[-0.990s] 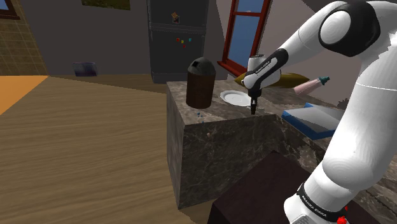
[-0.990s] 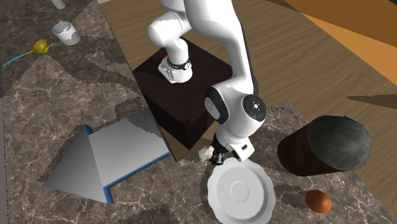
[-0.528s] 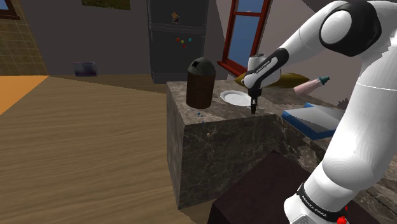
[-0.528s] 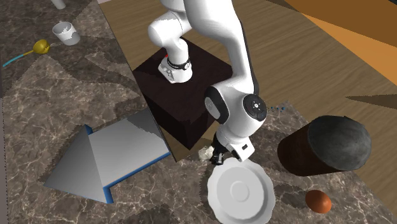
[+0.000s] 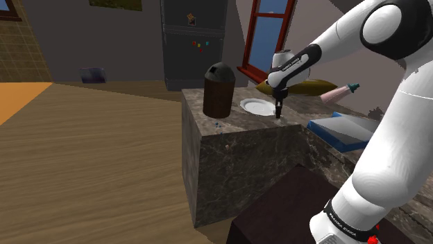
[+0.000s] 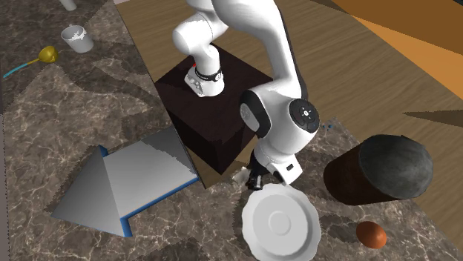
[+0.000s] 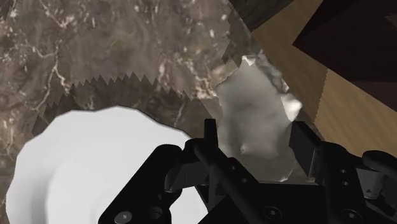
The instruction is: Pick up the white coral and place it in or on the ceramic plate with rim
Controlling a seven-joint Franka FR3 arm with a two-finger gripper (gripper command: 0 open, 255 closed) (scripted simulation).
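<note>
A pale grey-white coral [image 7: 257, 114] sits between my black fingers [image 7: 306, 147], which clasp it on both sides. My gripper [image 7: 257, 145] hangs just above the marble counter's near edge, next to the white plate with a wavy rim [image 7: 95, 168]. In the second exterior view the gripper [image 6: 252, 180] points down right beside the plate [image 6: 280, 222], and a bit of the coral [image 6: 239, 176] peeks out by the hand. From the shoulder view the gripper [image 5: 278, 111] is at the plate's [image 5: 255, 106] right side.
A dark round bin with a domed lid [image 6: 378, 176] stands close to the plate, with a brown-orange ball [image 6: 370, 235] beside it. A grey, blue-edged arrow-shaped object [image 6: 126, 185] lies on the counter [image 6: 44, 126]. A white cup [image 6: 76, 37] is far off.
The hand has risen a little and shifted toward the shoulder view's right, carrying the coral. The fingers' spacing is the same.
</note>
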